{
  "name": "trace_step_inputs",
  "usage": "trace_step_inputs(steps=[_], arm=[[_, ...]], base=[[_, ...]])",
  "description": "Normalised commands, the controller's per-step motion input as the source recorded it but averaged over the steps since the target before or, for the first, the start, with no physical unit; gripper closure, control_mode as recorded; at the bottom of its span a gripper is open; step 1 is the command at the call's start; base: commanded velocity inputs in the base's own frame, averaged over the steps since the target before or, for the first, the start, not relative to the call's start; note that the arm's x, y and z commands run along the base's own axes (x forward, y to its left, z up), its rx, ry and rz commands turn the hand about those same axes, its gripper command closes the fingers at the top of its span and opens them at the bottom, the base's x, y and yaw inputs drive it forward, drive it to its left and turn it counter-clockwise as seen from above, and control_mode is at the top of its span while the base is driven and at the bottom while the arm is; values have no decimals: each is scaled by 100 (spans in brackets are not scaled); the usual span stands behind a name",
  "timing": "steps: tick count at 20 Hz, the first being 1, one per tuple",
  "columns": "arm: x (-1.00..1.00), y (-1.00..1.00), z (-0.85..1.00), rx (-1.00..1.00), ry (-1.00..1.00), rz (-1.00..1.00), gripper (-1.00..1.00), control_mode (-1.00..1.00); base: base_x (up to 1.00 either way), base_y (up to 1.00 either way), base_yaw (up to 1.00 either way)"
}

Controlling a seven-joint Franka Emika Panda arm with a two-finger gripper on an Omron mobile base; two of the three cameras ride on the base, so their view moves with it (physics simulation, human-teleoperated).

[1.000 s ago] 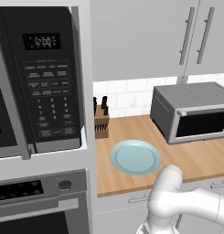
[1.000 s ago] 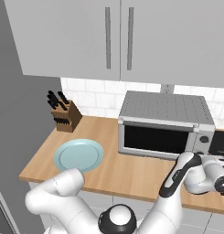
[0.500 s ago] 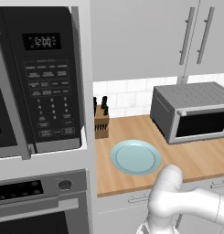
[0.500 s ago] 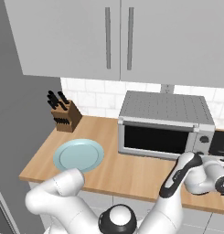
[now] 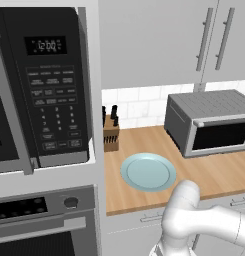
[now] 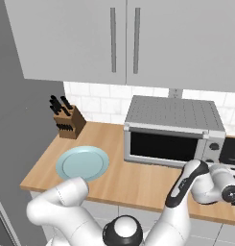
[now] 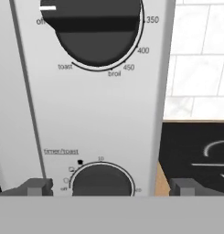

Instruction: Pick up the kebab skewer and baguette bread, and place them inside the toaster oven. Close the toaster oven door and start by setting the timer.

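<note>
We see the toaster oven [image 6: 172, 130] standing on the wooden surface [image 6: 123, 178], well to the right of a single pale blue plate [image 6: 82, 163] and one knife block [image 6: 69, 121] by the tiled wall. The toaster oven door [image 6: 163, 148] is shut flat against the front, its dark glass facing us. The kebab skewer and the baguette bread lie on neither the plate nor the surface; we cannot tell through the dark window whether they sit inside.

In the hand view the end effector [image 7: 111, 187] faces the oven's silver control panel at close range. Its two dark fingertips [image 7: 38, 186] are spread wide, one on each side of the timer knob [image 7: 102, 182], which sits between them at the bottom of the view; we cannot tell whether either tip touches the knob. The knob carries the label "timer/toast" above it. A second, larger knob [image 7: 93, 28], the temperature dial marked toast, broil, 450, 400 and 350, is higher on the panel, so we count two knobs.

From the right base view, the arm reaches to the oven's right end, with the wrist just in front of the panel. In the left base view we count one black microwave [image 5: 41, 90] above one built-in steel oven [image 5: 46, 222].
</note>
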Motion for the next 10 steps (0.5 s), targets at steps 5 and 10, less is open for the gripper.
trace_step_inputs(steps=[5, 10], arm=[[16, 6, 0, 0, -1, 0, -100, -100], [0, 6, 0, 0, 0, -1, -100, -100]], base=[[0, 0, 0], [0, 0, 0]])
